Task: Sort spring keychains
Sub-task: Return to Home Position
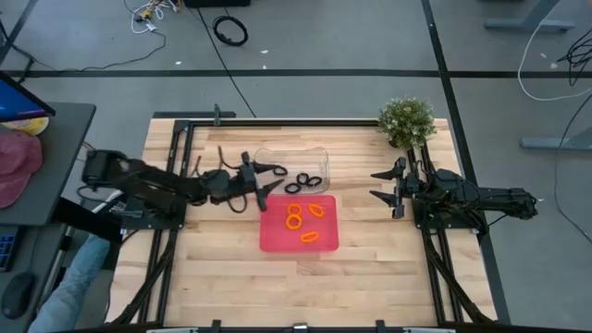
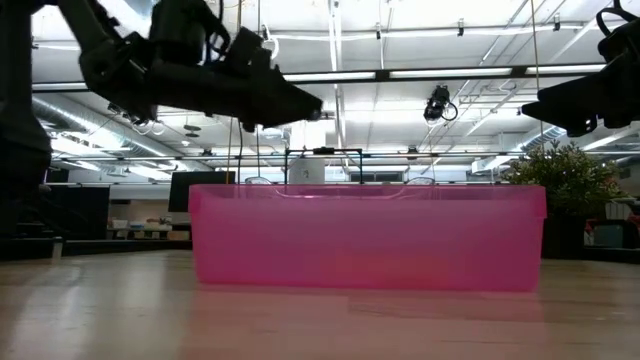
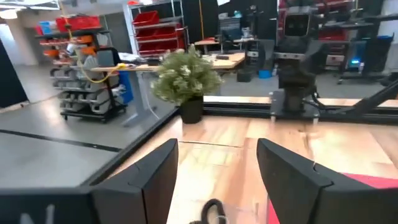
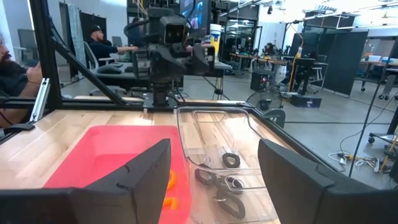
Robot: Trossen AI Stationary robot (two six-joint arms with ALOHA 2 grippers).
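The red tray (image 1: 324, 242) stands at the table's middle with several orange spring keychains (image 1: 294, 218) lying in it. Just beyond it is a clear tray (image 1: 277, 155), on whose floor black spring keychains (image 1: 305, 181) lie; the right wrist view also shows these black keychains (image 4: 231, 160). My left gripper (image 1: 277, 178) is open and level above the clear tray's left end, nothing between its fingers (image 3: 155, 180). My right gripper (image 1: 374, 184) waits open at the table's right, pointing at both trays (image 4: 106, 155).
A potted plant (image 1: 405, 120) stands at the far right corner, just behind my right arm. A black metal frame (image 1: 185, 125) runs round the table's edges. A person's leg (image 1: 74, 277) shows off the near left corner. Bare wood lies in front of the red tray.
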